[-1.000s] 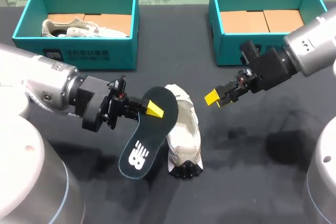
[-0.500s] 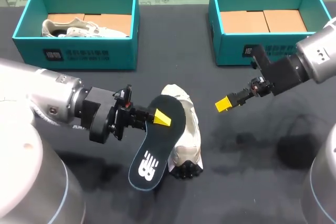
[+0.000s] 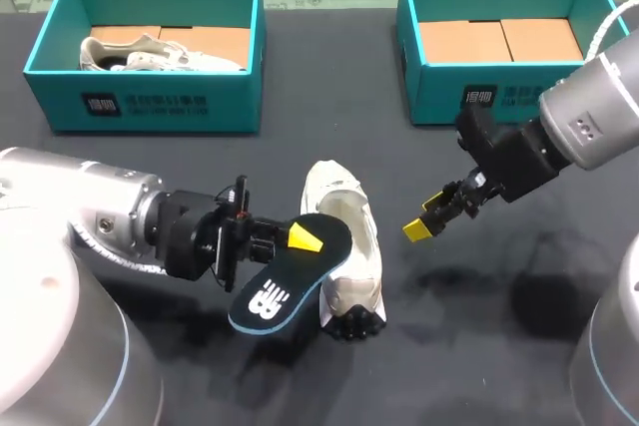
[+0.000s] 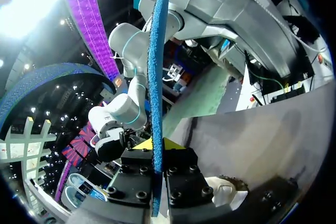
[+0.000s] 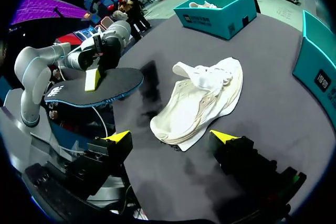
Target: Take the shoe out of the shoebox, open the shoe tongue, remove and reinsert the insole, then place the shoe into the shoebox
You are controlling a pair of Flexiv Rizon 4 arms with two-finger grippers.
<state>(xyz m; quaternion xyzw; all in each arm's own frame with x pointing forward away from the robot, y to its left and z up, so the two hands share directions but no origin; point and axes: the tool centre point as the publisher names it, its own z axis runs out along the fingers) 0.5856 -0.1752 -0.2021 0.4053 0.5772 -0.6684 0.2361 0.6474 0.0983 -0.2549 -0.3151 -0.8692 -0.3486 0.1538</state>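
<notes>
Insole (image 3: 268,298) in left end effector (image 3: 303,237), beside shoe (image 3: 351,221)

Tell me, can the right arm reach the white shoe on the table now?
Probably yes: its open, empty tool faces the shoe with bare table between; the insole hangs at its far side.

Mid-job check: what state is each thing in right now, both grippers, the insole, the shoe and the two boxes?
left gripper: shut on the insole.
right gripper: open, empty, beside the shoe.
insole: out of the shoe, held off the table next to it.
shoe: on the table, outside both boxes, no insole in it.
left shoebox: lid off, holds a second shoe.
right shoebox: lid off, no shoe inside.
</notes>
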